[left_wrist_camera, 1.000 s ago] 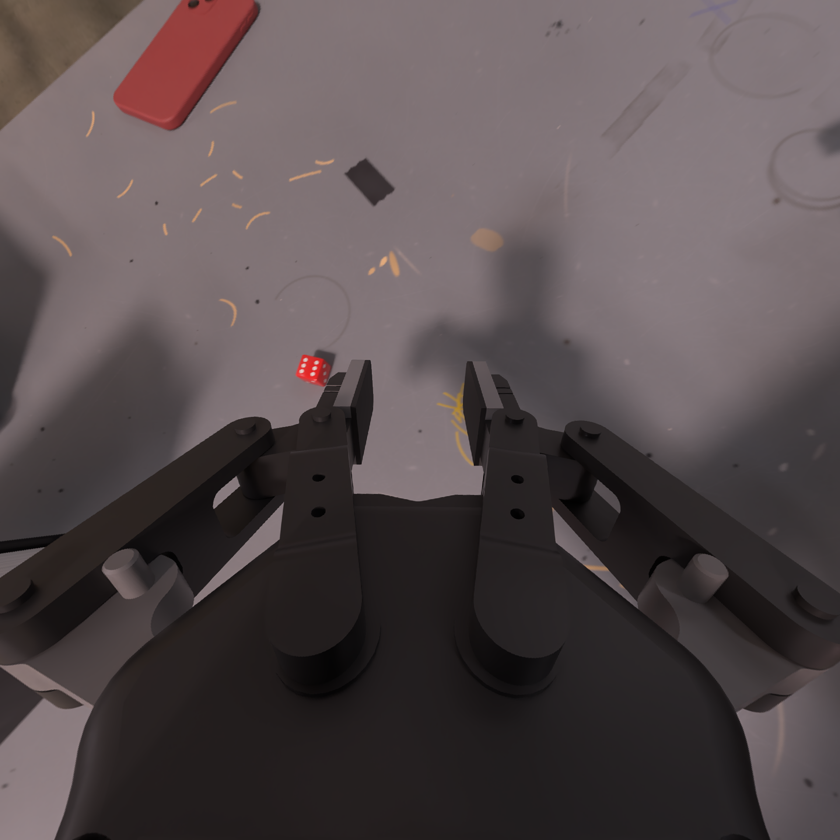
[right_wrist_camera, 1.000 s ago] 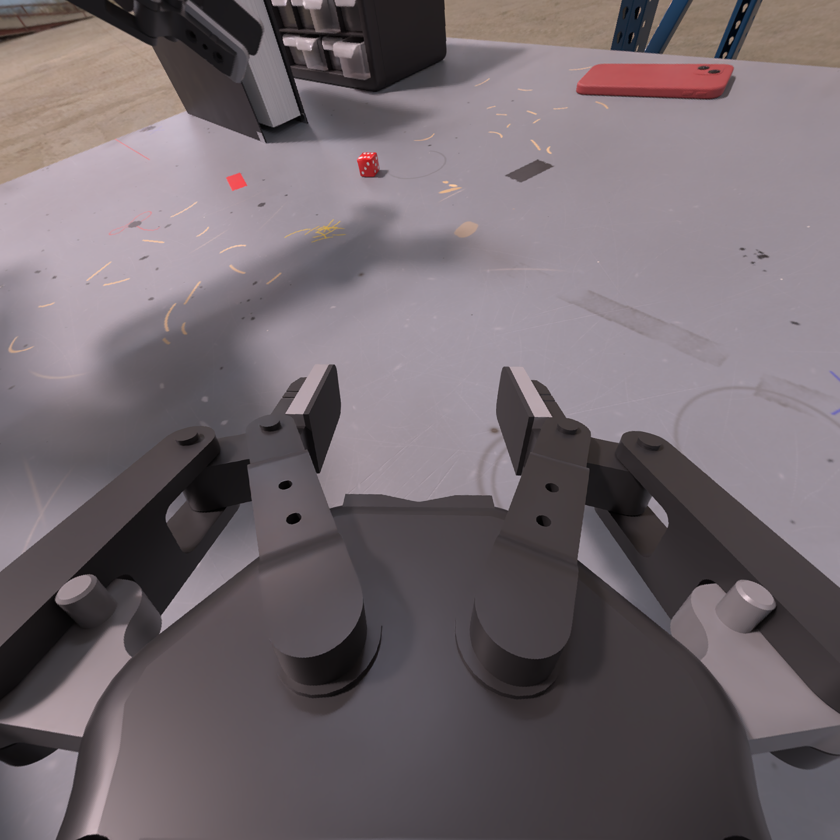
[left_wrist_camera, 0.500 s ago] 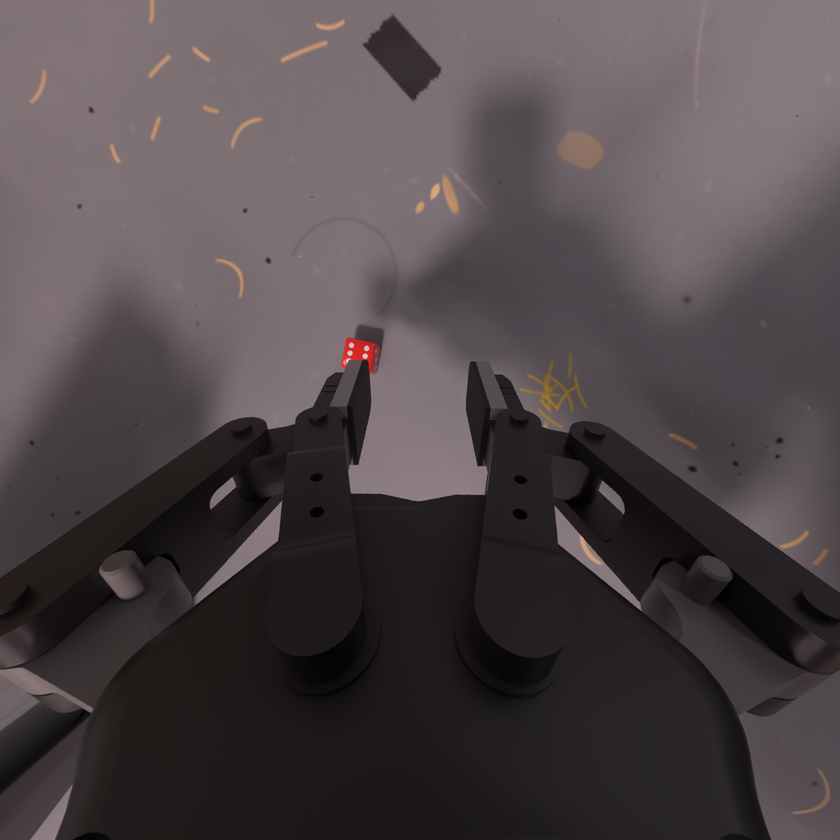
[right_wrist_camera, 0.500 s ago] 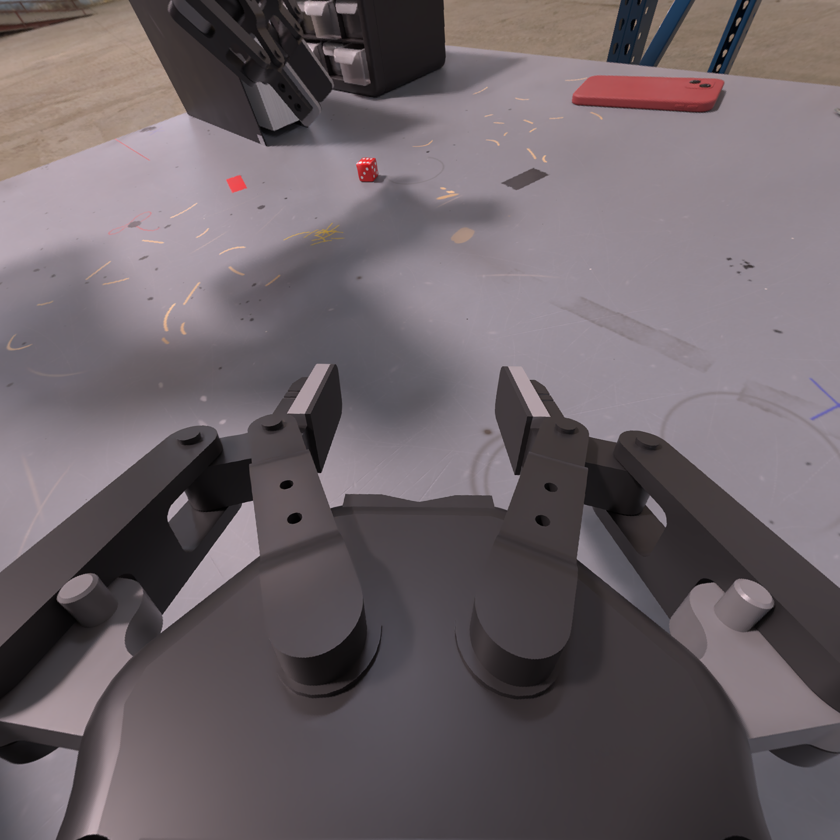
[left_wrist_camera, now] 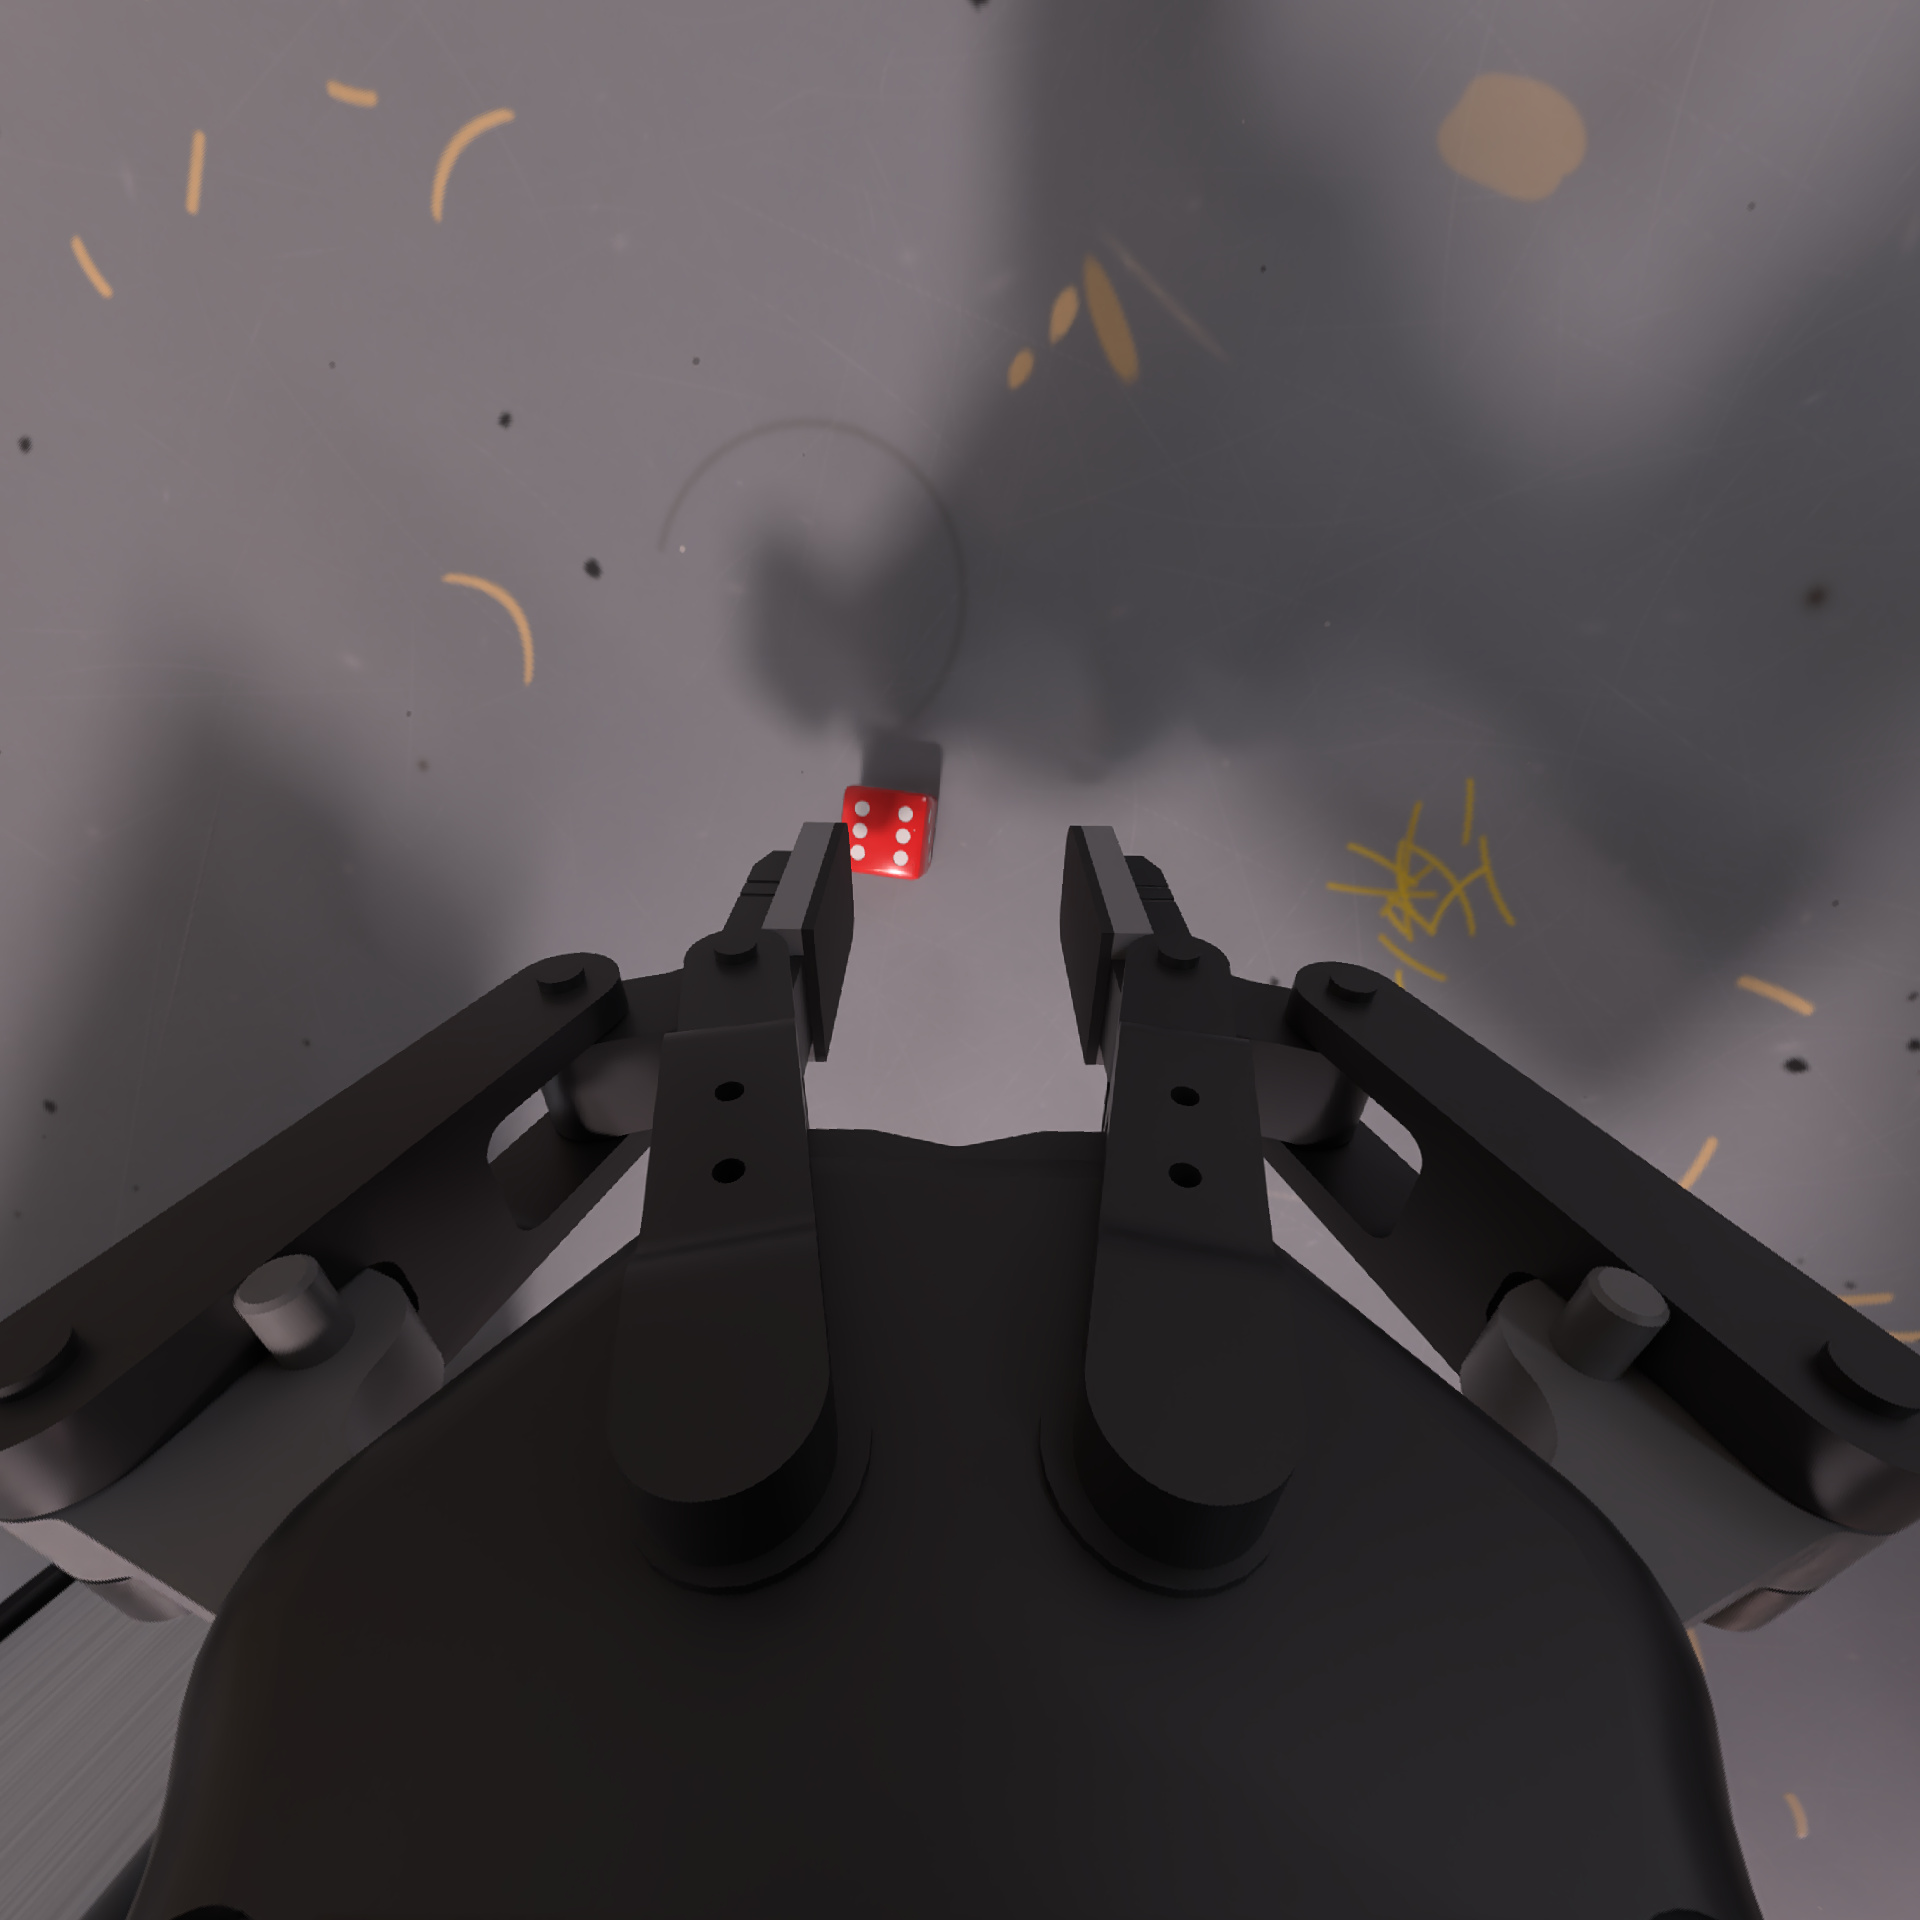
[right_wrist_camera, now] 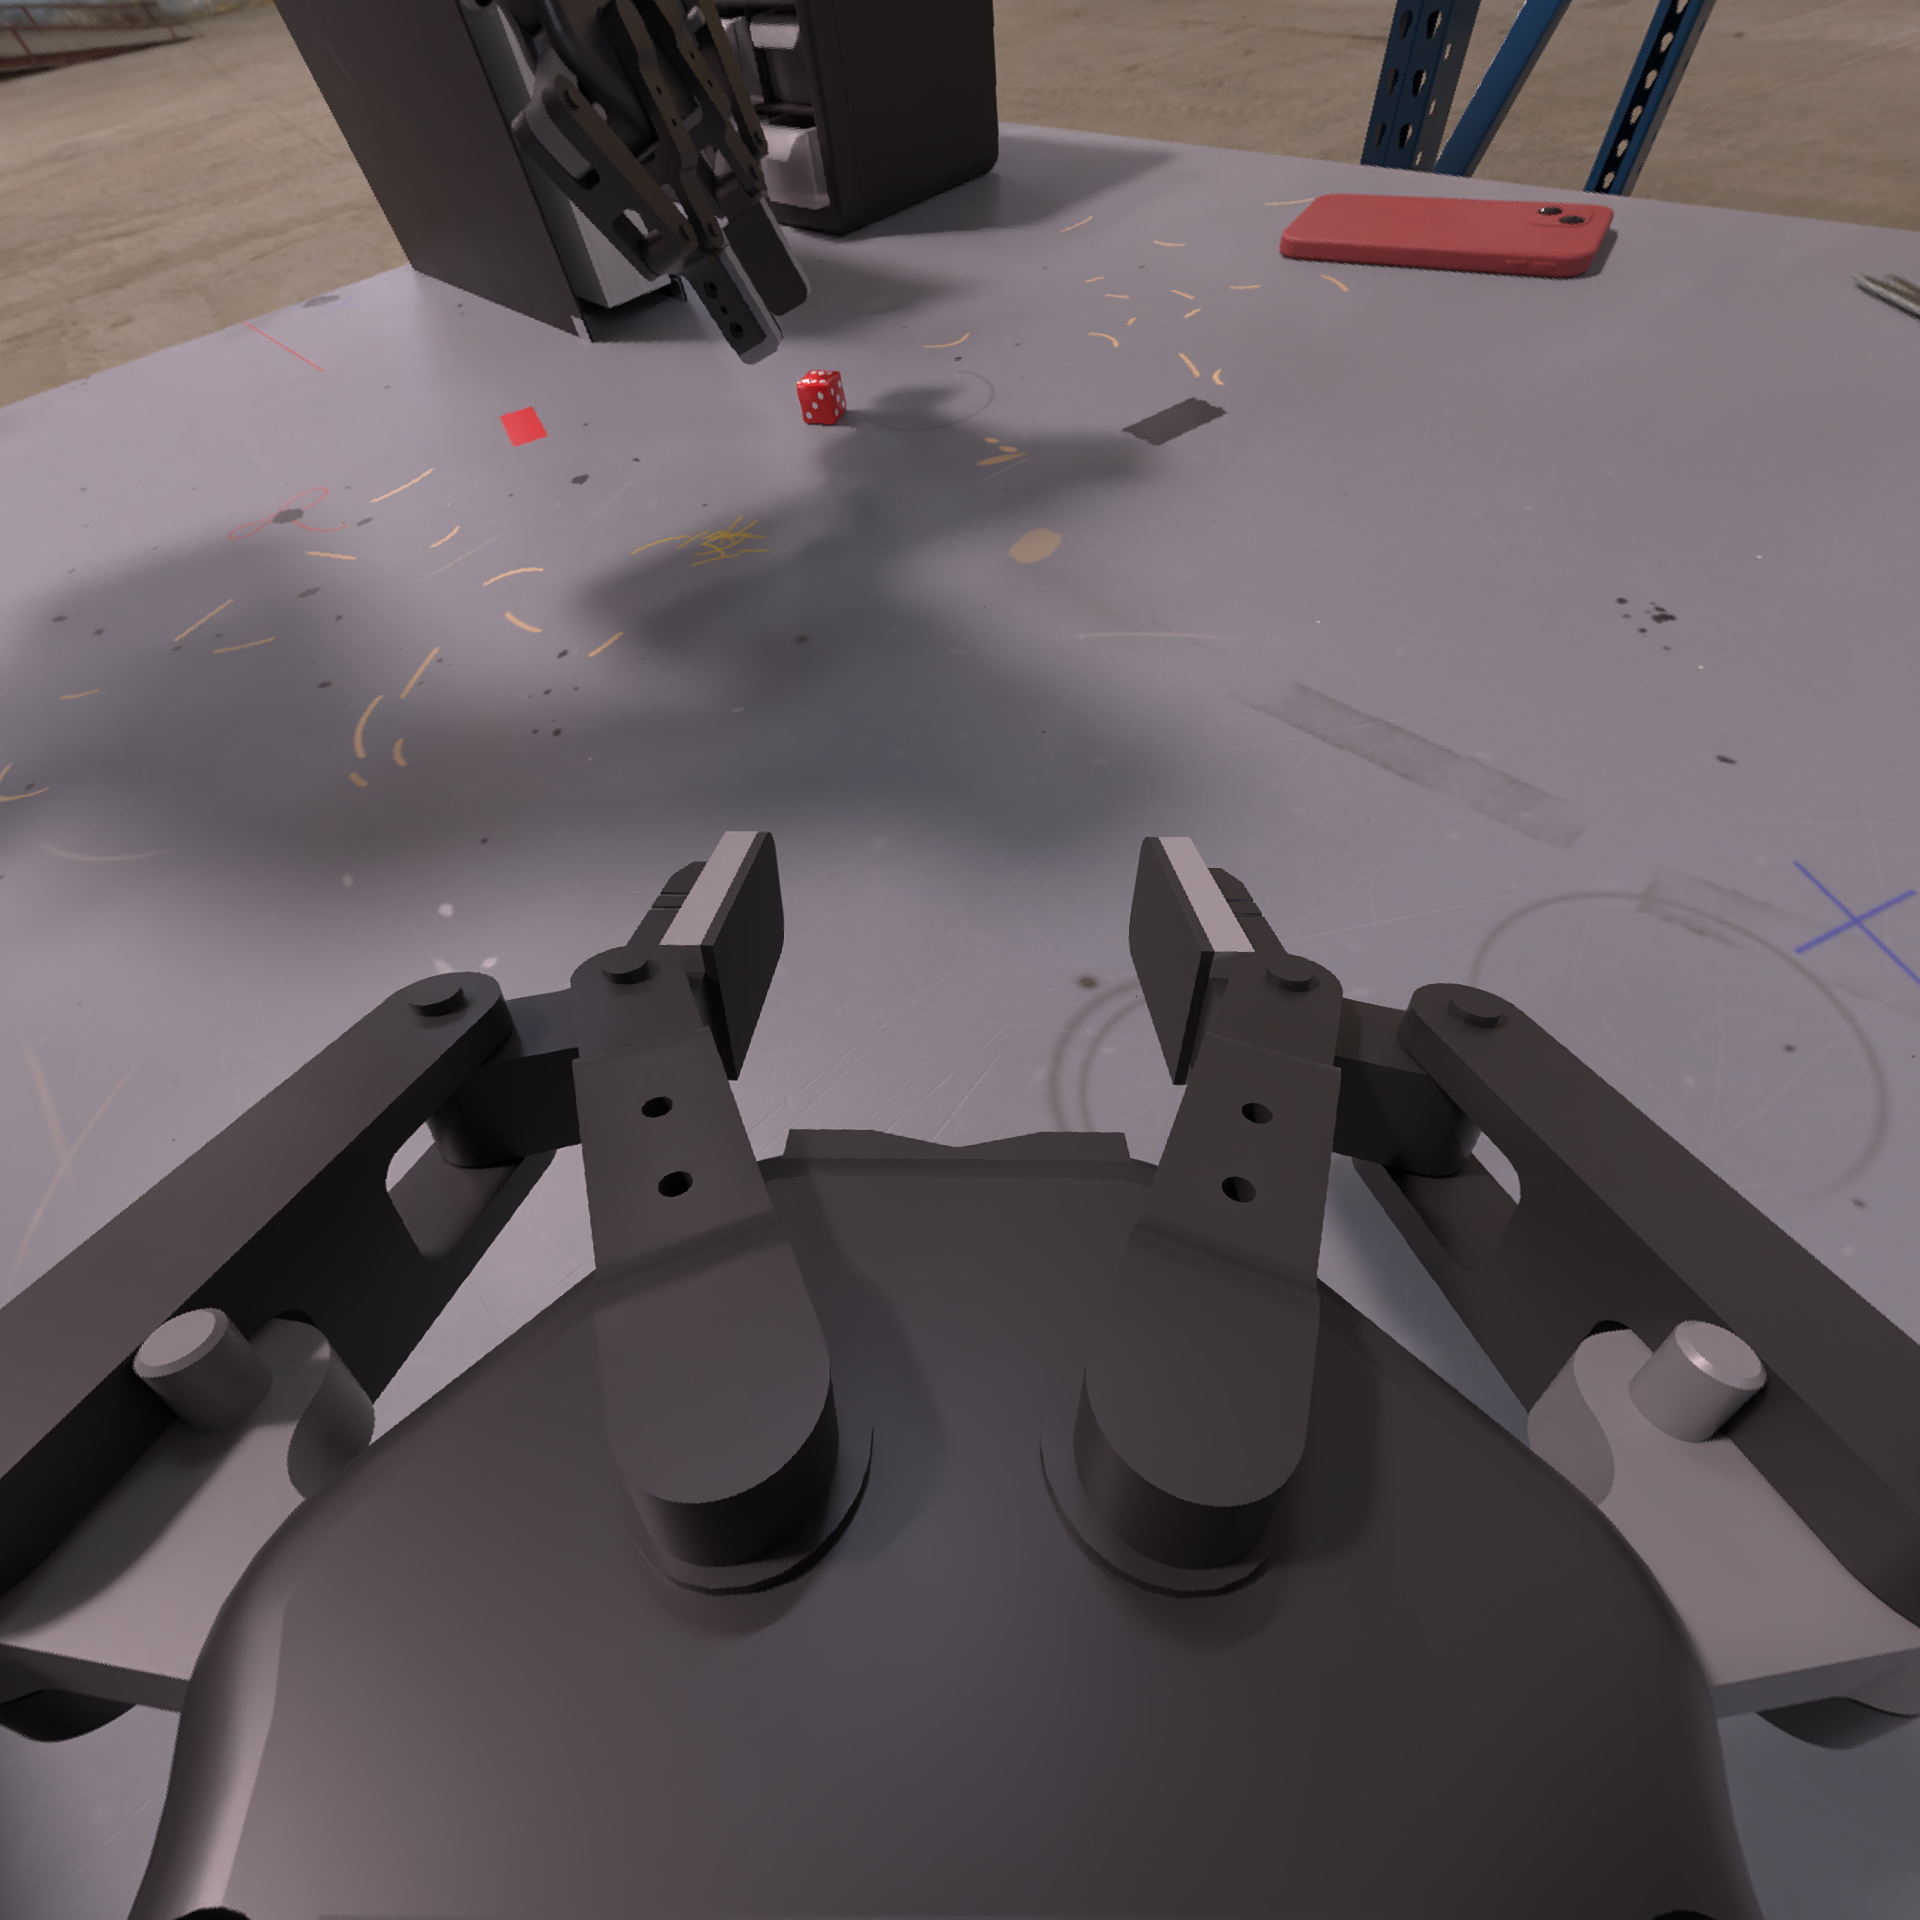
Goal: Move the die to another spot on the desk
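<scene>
A small red die [left_wrist_camera: 889, 831] with white pips rests on the grey desk [left_wrist_camera: 312, 468]. My left gripper [left_wrist_camera: 958, 847] is open and empty, hanging above the desk, with the die just beyond its left fingertip [left_wrist_camera: 826, 883]. In the right wrist view the die [right_wrist_camera: 821, 397] sits far off, and the left gripper [right_wrist_camera: 743, 312] hangs tilted just above and to the left of it. My right gripper [right_wrist_camera: 956, 883] is open and empty, low over the near part of the desk [right_wrist_camera: 1351, 582], far from the die.
A red phone [right_wrist_camera: 1444, 234] lies at the far right of the desk. A dark drawer cabinet [right_wrist_camera: 883, 104] stands at the far edge behind the left arm. A small red square [right_wrist_camera: 523, 426] and a dark tape patch [right_wrist_camera: 1174, 421] mark the surface. Blue rack legs [right_wrist_camera: 1496, 83] stand beyond.
My left gripper has come down and closer to the die, which now shows between its fingertips instead of left of them. The right gripper has stayed nearly still, open.
</scene>
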